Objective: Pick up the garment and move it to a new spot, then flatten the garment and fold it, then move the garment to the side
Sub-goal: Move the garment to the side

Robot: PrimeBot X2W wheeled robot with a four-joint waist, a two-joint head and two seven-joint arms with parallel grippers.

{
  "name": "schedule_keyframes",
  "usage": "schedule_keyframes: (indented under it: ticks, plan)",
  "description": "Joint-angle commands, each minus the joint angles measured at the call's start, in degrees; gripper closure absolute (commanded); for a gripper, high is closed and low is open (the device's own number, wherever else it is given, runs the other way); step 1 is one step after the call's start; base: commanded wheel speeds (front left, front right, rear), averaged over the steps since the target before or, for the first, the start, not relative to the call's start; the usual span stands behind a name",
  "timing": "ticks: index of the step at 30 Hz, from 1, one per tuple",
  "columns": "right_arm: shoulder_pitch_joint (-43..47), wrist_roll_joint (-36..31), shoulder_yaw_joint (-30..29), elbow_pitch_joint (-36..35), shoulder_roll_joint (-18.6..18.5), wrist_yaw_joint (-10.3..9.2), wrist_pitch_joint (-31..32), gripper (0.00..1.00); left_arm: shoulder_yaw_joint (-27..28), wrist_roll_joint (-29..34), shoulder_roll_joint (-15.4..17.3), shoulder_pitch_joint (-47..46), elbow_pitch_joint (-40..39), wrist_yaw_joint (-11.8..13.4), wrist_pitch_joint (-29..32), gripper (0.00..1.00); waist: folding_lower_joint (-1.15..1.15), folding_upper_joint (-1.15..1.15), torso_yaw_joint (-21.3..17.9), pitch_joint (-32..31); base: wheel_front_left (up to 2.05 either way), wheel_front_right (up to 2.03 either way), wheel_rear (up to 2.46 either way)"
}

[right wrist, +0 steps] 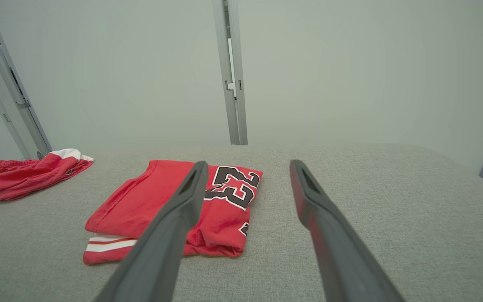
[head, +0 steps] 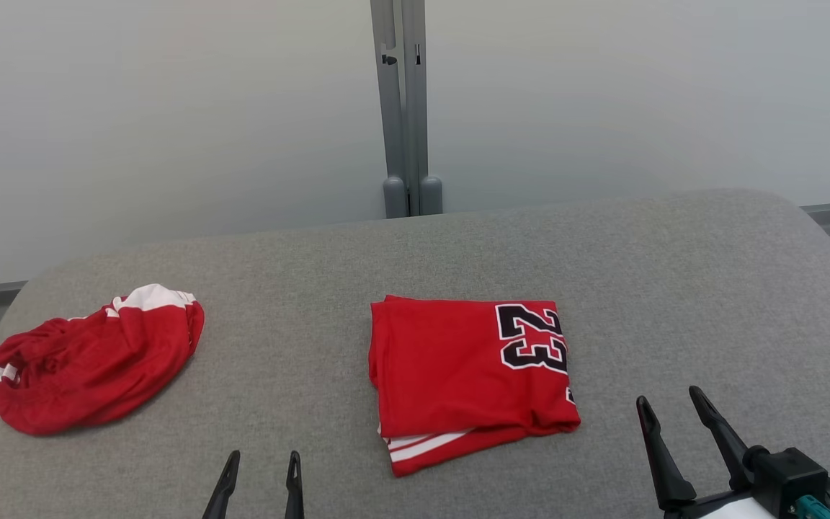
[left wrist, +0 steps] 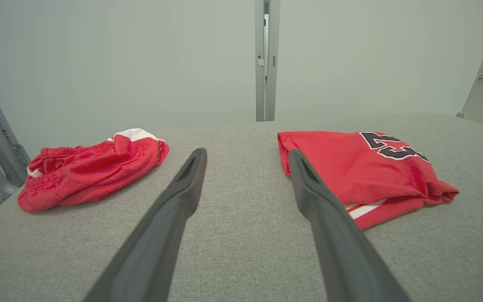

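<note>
Left hand (head: pixel 264 455): fingers spread apart and holding nothing; it hangs low over the near edge of the tabletop, fingers pointing away from the robot.
Right hand (head: pixel 670 396): also spread wide and empty, over the near right part of the tabletop, fingers angled up and slightly left in the head view.
Folded red garment (head: pixel 458 367): lies flat in a rough rectangle at the middle of the tabletop. It sits between the two hands and a little beyond them, touching neither. A black number 23 edged in white is on its far right corner. White stripes show on a lower layer that sticks out at the near edge.
From the left wrist (left wrist: pixel 246 152): the folded piece lies ahead and to the right, partly behind the right-hand finger.
From the right wrist (right wrist: pixel 248 163): it lies ahead and to the left, partly behind the left-hand finger.
Crumpled red shorts (head: pixel 98 360): bunched in a heap near the far left edge, well apart from the folded piece, with a white panel on top and a gathered waistband.
Tabletop (head: pixel 674 288): covered in grey fabric, with rounded far corners.
Backdrop: a grey metal post (head: pixel 404 108) stands behind the far edge against a pale wall.
</note>
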Motion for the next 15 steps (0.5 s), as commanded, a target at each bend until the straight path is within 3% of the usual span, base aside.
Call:
schedule_keyframes:
  ticks: [1,15]
  plan:
    - [0.7,-0.2,0.0,0.1,-0.2,0.0,-0.1,0.0,0.0,0.0,0.0,0.5,0.0,0.3,0.0,0.0,0.0,0.0,0.0,0.1,0.0,0.0,0.0]
    - [0.1,-0.3,-0.7,0.3,1.1,0.0,-0.1,0.0,0.0,0.2,0.0,-0.7,-0.4,0.2,0.0,0.0,0.0,0.0,0.6,1.6,0.0,0.0,0.0]
